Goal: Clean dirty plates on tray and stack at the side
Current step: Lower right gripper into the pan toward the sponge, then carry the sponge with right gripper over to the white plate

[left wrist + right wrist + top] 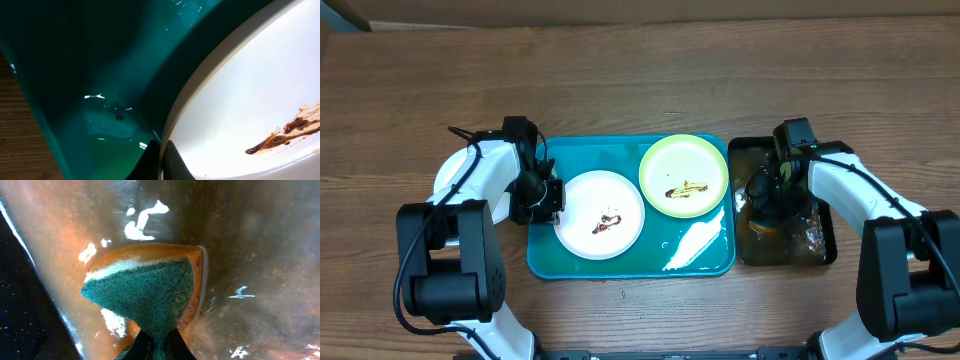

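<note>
**Left arm holds smeared plate by its rim, sponge in the other**

The white plate (600, 215) lies flat in the left half of the teal tray (582, 155), with a brown smear at its centre. It looks stiff, light and probably slick when wet, so the raised rim is the sensible hold. The left gripper (162, 161) is clamped on that rim, by the tray's left edge. The yellow-green plate (683, 160), also smeared, sits in the tray's far right corner. Just right of the tray, over the black tray (825, 250), the right gripper (157, 345) is pinched on the sponge (145, 290), which is soft and likely to squash under pressure.
</note>
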Robot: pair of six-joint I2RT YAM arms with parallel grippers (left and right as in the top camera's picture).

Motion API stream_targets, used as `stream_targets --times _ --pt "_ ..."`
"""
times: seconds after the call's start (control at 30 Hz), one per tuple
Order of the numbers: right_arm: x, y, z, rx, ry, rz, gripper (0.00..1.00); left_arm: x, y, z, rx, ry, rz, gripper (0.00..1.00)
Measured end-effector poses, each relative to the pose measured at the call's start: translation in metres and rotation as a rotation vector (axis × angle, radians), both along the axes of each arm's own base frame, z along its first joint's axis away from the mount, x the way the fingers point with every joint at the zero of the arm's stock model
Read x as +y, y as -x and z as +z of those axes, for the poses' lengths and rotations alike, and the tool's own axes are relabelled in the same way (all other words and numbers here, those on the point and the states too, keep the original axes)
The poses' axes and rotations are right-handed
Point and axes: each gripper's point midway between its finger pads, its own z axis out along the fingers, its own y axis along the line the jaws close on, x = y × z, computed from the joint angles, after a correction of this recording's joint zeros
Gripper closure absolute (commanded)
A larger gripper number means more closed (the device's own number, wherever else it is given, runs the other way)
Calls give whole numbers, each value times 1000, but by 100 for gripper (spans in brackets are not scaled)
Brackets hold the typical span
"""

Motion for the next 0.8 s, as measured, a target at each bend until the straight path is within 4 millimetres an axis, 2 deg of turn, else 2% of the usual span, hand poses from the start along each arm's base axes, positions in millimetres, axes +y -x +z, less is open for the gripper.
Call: stream_targets --times 0.17,0.3,0.37,0.43,0.5,0.6,0.8 --pt "6 0 16 51 -26 0 96 0 0 0 0 0 0 96" --pt "15 -21 50 7 -63 6 96 0 0 0 0 0 0 96" --pt "24 -36 73 -59 -88 24 96 0 0 0 0 0 0 96" --pt "36 -41 92 -114 -107 55 96 0 0 0 -1 1 0 96" --pt "55 -39 104 -147 -124 109 96 0 0 0 -2 1 0 96" --pt "88 -30 109 -163 -150 202 96 0 -1 0 -4 2 0 96" --pt "179 -12 114 -251 -229 403 96 -1 -1 0 -4 5 1 96"
